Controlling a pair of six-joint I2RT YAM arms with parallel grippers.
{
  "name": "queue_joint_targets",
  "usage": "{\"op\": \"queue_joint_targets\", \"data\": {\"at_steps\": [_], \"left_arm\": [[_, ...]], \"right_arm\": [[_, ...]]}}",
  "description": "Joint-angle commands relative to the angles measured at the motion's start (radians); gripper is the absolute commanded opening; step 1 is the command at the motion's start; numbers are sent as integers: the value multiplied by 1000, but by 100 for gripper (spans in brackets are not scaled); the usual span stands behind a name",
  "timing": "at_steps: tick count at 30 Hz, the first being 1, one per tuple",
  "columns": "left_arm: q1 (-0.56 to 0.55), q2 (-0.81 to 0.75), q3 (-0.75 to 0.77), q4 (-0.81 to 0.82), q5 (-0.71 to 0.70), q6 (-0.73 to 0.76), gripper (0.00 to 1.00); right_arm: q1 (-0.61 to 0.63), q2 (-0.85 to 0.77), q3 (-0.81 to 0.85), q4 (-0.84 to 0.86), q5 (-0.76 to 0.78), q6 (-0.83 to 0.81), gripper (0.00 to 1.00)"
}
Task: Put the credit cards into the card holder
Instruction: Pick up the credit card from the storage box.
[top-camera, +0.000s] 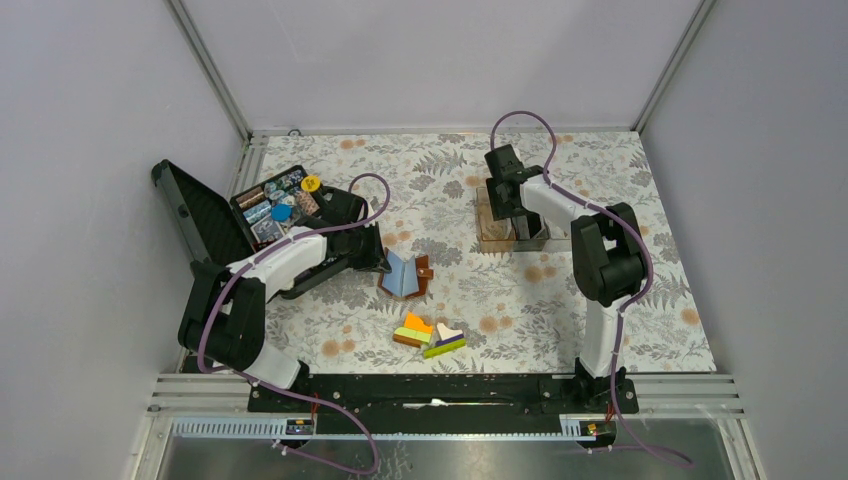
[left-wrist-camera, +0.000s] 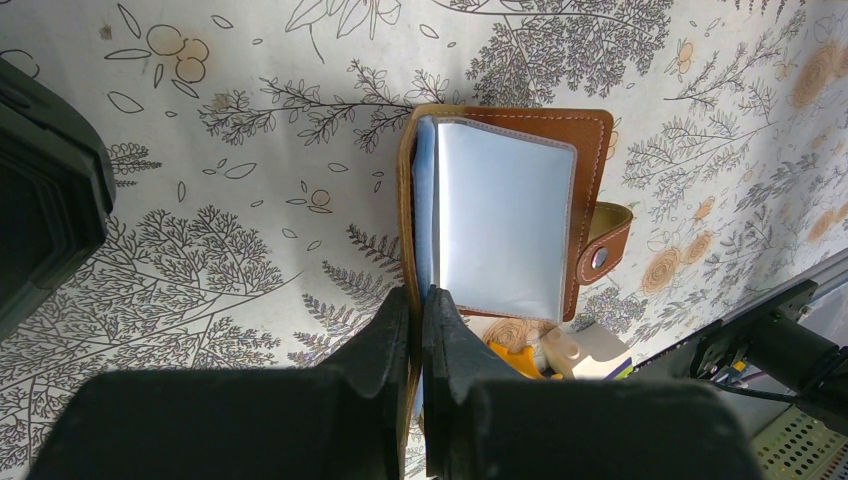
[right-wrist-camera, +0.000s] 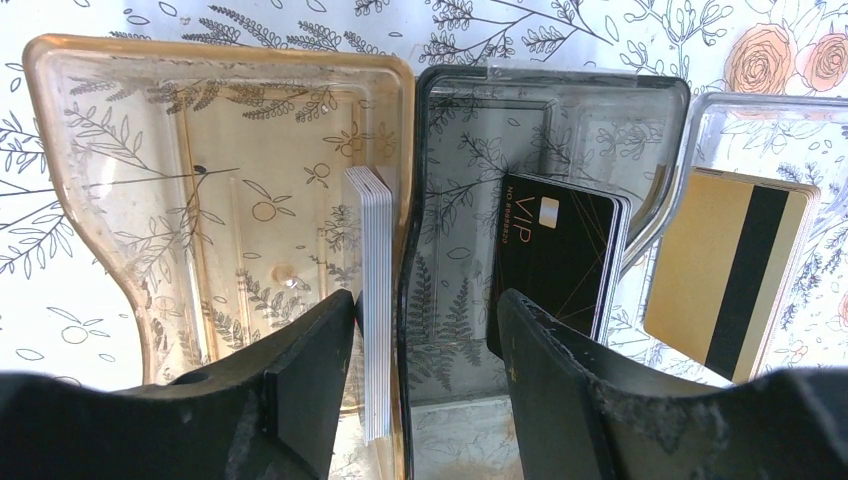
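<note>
Blocks lie nearest on the desk. At their 11 o'clock the left gripper, jaws pinching its edge, holds the open holder. Farther, at 1 o'clock, the right gripper, jaws spread, straddles grey cards in a tan box; black cards and gold cards stand at their 3 o'clock.

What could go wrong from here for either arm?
The open right gripper straddles the pale card stack plus the adjoining walls of the amber tray and dark tray; closing could pinch the walls or lift many cards at once. The left gripper pinches the card holder only by its edge, so it could slip or twist.
</note>
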Motion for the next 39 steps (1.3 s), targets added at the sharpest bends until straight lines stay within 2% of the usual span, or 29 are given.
{"op": "queue_joint_targets", "data": {"at_steps": [1,12,24,39], "left_arm": [[5,-1,39,21,22,13,0],[5,2,40,21,27,13,0],[5,7,40,20,31,13,0],[5,11,43,19,39,15,0]], "right_arm": [[7,-38,44,-20,47,-11,61],[6,-51,48,-28,36,-6,55],[13,-67,52,-36,26,-2,43],[31,-69,65,-54,41,-3,36]]}}
